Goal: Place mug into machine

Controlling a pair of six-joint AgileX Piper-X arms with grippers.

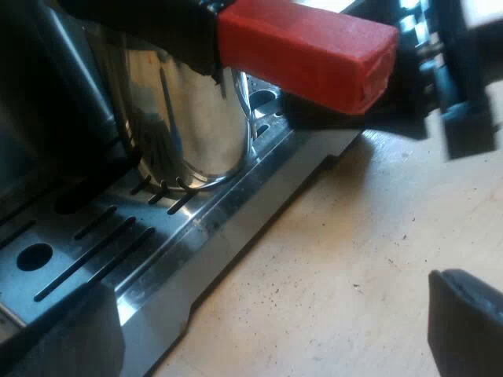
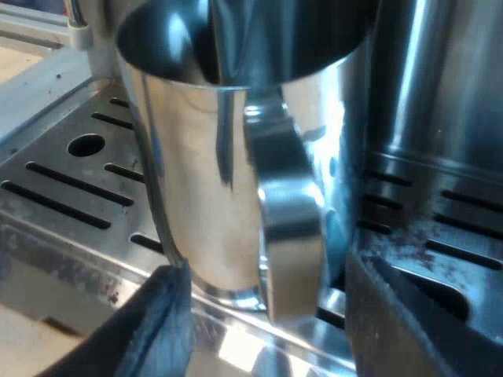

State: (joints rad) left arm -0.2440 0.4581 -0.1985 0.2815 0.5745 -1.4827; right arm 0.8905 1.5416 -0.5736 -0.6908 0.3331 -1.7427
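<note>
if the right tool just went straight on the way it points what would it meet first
Most likely the mug's handle: it stands in line between the right tool's open fingers, with the shiny wall just behind it. How close it is is hard to judge.

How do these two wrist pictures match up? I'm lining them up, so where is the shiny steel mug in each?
Left wrist view: the shiny steel mug stands on the slotted metal drip tray, just under the holder's red handle end.
Right wrist view: the mug stands on the same tray, its curved handle between the black fingers of the right gripper.
Shared landmark: the slotted drip tray beneath the mug.
</note>
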